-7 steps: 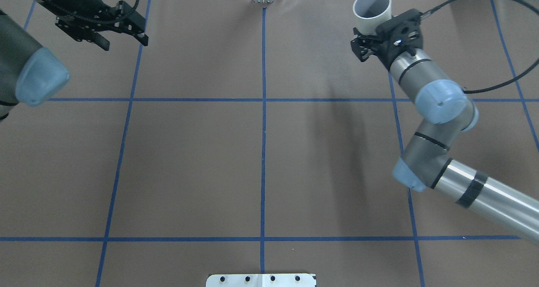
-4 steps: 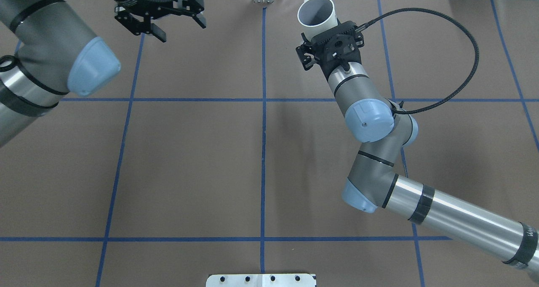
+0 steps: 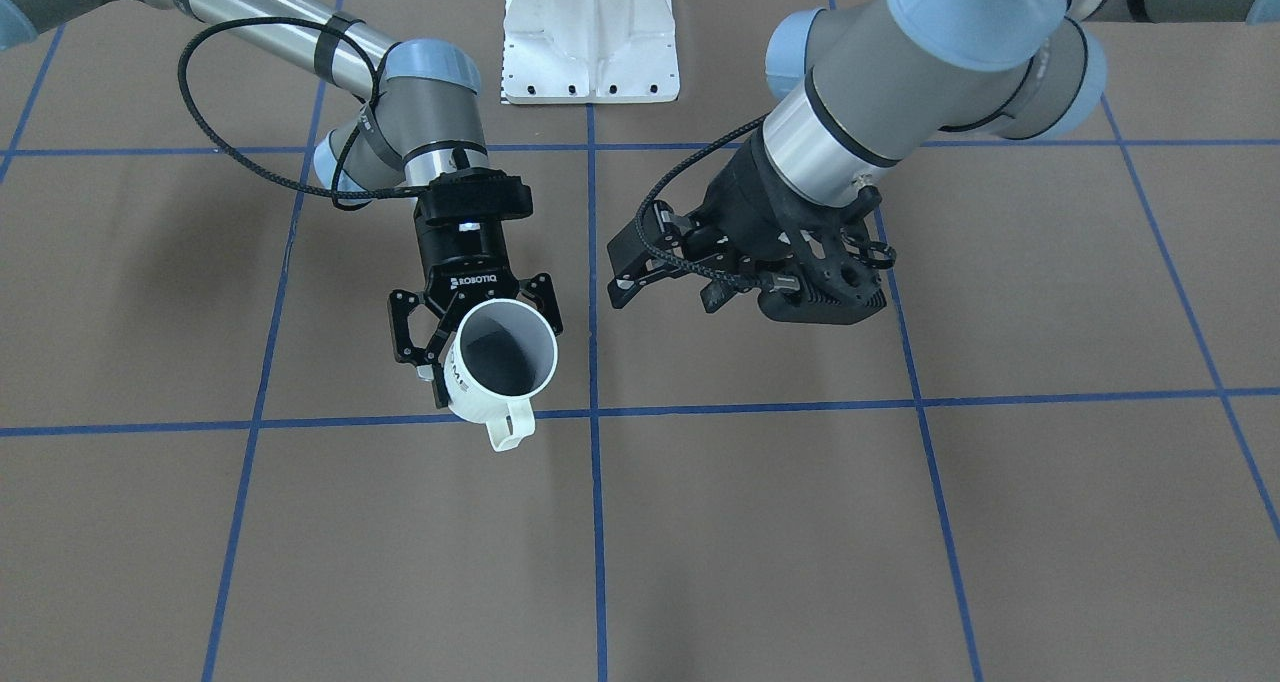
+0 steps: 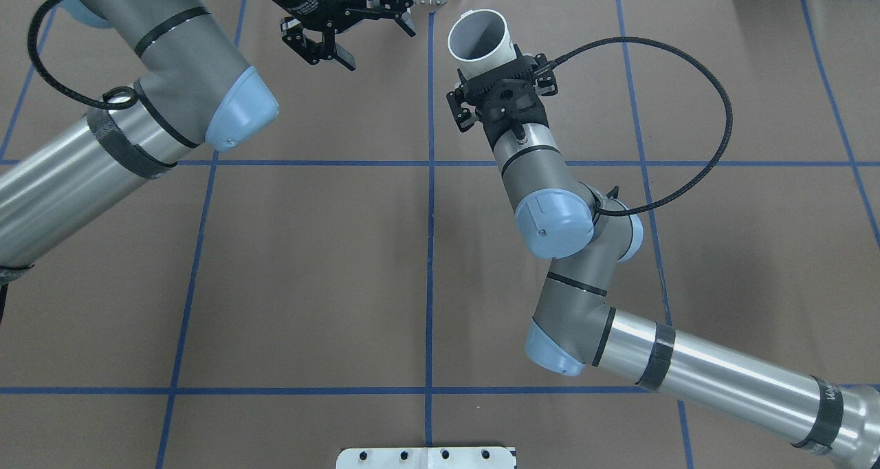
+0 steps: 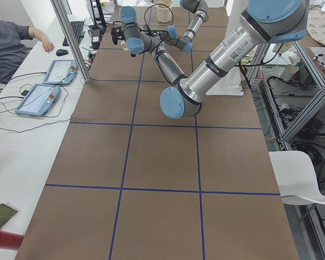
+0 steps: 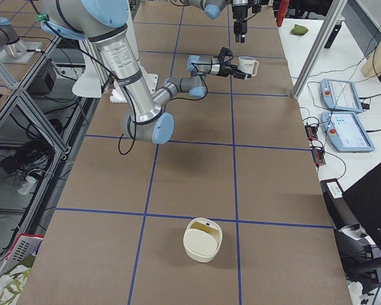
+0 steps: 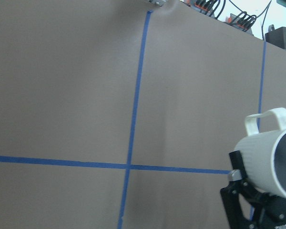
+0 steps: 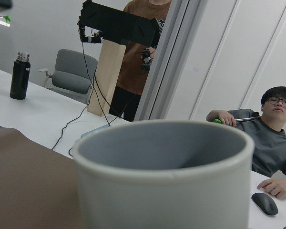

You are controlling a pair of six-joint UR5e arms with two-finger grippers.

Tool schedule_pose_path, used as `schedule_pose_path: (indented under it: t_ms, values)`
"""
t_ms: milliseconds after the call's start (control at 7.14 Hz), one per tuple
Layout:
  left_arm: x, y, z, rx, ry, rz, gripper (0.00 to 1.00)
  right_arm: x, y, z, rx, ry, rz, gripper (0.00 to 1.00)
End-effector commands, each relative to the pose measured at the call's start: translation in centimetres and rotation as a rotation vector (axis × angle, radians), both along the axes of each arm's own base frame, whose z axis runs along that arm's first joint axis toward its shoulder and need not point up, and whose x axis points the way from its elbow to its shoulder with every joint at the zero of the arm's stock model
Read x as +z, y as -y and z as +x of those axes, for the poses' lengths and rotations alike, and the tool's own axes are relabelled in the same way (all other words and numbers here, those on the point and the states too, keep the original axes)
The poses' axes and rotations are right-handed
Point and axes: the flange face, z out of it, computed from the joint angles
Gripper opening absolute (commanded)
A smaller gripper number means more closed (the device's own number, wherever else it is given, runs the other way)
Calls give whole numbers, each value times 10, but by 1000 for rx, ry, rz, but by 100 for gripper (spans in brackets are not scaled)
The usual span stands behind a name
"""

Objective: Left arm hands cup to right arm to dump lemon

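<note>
The white cup (image 3: 500, 362) hangs tilted above the table, mouth toward the front camera, handle pointing away from the robot. My right gripper (image 3: 472, 337) is shut on the cup's body (image 4: 480, 34); the right wrist view is filled by the cup's rim (image 8: 162, 148). My left gripper (image 4: 375, 41) is open and holds nothing, just left of the centre tape line and a short gap from the cup. The left wrist view catches the cup (image 7: 271, 152) at its right edge. The cup's inside looks plain grey. The lemon shows in no view.
A cream bowl-like container (image 6: 203, 239) stands on the table toward the robot's right end. The white mounting plate (image 3: 590, 32) sits at the robot's base. Tablets (image 6: 343, 95) and a seated person (image 8: 271, 138) are beyond the table's far edge.
The right arm has carried the cup leftward to beside the centre line. The left gripper has swung rightward toward it, still open.
</note>
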Motion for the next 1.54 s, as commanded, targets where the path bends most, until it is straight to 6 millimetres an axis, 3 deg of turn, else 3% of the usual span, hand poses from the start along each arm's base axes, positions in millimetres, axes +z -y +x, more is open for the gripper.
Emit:
schedule_pose_path:
  t_ms: [0,561,701,841,981,1402]
  values:
    - [-5,-4,13,-6,-12,-70,100,0,-17,-14,57,-97,-1,25]
    - [-12,-15,38,-67,-9,-102,98,-5,-40,-31,32,-228,38,27]
    - [-12,-22,50,-78,-7,-87,88,-7,-42,-32,29,-222,40,26]
    - [-13,-25,53,-71,-14,-78,71,-8,-42,-31,30,-208,41,26]
    - [-11,-29,58,-62,-14,-77,65,-13,-43,-29,30,-189,44,26]
    - [-6,-30,60,-56,-8,-72,59,-20,-44,-23,32,-172,50,26]
